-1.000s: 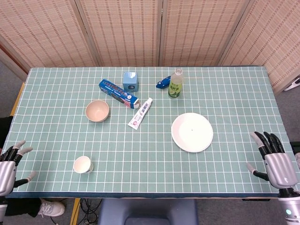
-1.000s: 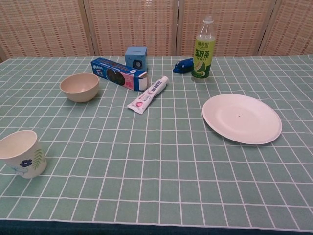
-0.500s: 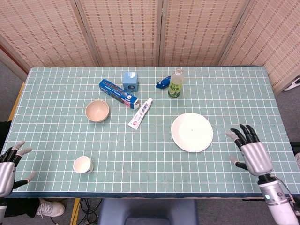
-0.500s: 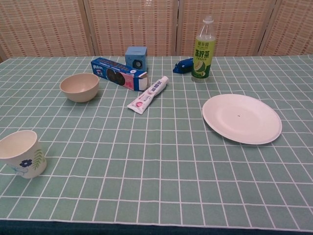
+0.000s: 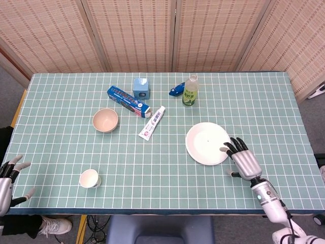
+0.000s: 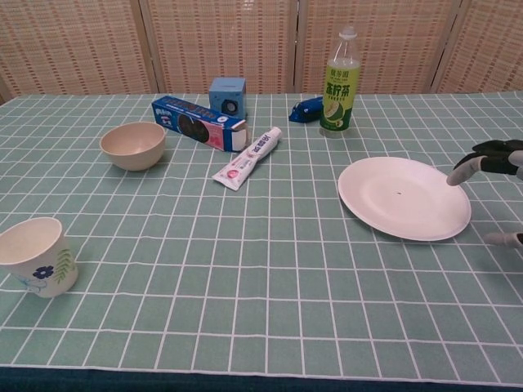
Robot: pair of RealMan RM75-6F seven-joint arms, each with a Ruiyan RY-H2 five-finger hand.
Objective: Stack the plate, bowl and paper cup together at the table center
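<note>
Our right robot hand [image 5: 245, 161] hovers empty, fingers spread, just beside the plate [image 5: 207, 143]; the left robot hand [image 5: 6, 175] waits open too. We should slip fingertips under the rim, then lift level.

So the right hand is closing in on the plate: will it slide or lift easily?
The plate lies flat with a low rim, but fingers can probably get under it. It looks thin and light, so a push from the right hand would likely slide it.

Silver-grey right hand [image 5: 245, 161] with black fingers tipped in grey, on a white forearm; left hand [image 5: 6, 179] likewise silver and black.
</note>
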